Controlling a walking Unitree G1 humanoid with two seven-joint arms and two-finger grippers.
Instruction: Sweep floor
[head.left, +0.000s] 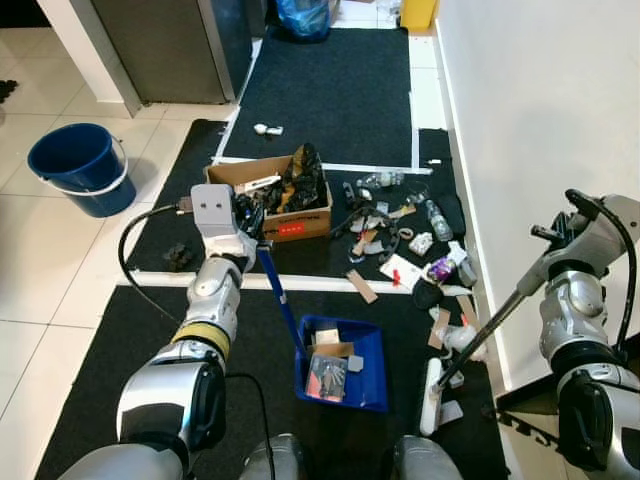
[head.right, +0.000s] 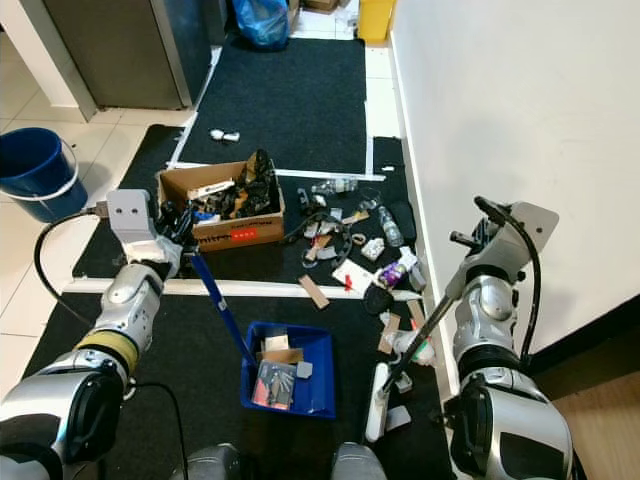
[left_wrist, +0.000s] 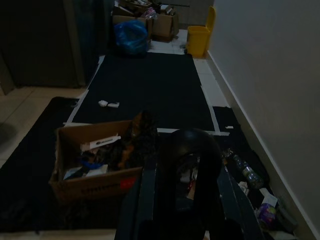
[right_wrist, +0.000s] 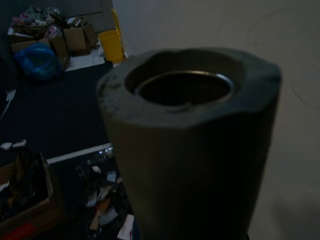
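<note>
A blue dustpan (head.left: 342, 376) rests on the black mat in front of my feet, with cardboard scraps and small bits inside. Its long blue handle (head.left: 281, 302) slants up to my left gripper (head.left: 257, 243), which is shut on it. My right gripper (head.left: 553, 256), by the wall, is shut on the grey broom handle (head.left: 500, 312). In the right wrist view the handle's hollow foam end (right_wrist: 190, 140) looms close. The white broom head (head.left: 435, 396) sits on the mat right of the dustpan. Litter (head.left: 400, 240) lies scattered along the wall: bottles, wrappers, cardboard pieces.
An open cardboard box (head.left: 275, 195) full of rubbish stands beyond the dustpan. A blue bucket (head.left: 82, 165) sits on the tiles at far left. The white wall (head.left: 540, 100) closes the right side. A grey cabinet (head.left: 170, 45), blue bag (head.left: 302, 15) and yellow bin (head.left: 418, 12) stand at the back.
</note>
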